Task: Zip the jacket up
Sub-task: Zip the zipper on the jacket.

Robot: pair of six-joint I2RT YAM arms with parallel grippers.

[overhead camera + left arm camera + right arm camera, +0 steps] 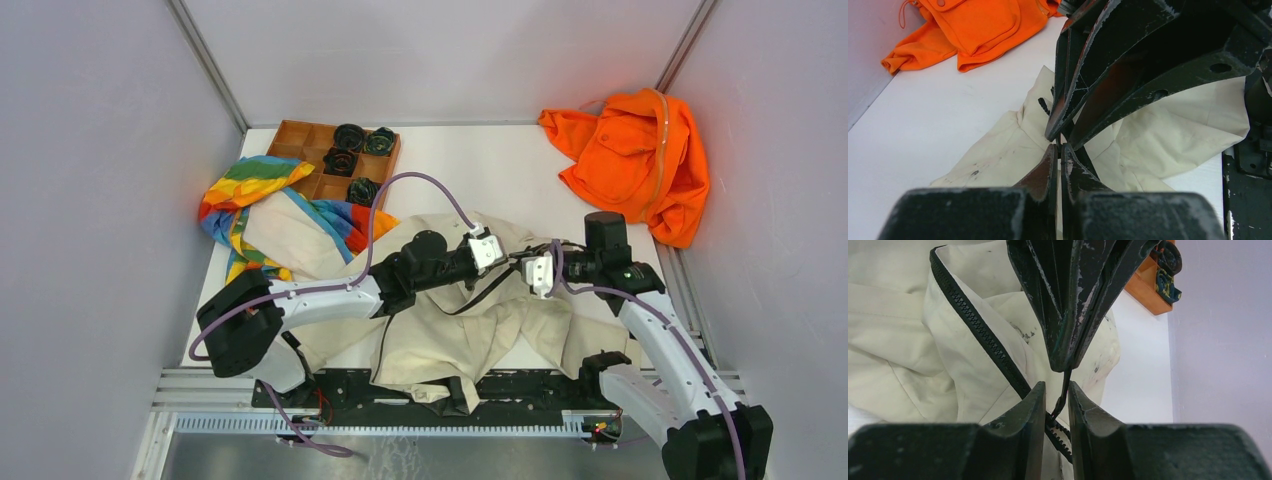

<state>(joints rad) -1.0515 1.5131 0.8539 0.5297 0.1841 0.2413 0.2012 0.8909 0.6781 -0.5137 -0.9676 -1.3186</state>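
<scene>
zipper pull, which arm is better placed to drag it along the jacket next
Left. The left gripper is clamped shut on the zipper pull of the jacket, while the right gripper has its fingers apart either side of it, gripping nothing.

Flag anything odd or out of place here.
Jacket is crumpled, its hem spilling over the table's near edge onto the black rail. Dark smudges mark its fabric. Rainbow cloth overlaps the wooden tray's near-left corner.

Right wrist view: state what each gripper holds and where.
Left gripper pinches the jacket's zipper pull by its free end; right gripper straddles it, jaws apart, holding nothing.
</scene>
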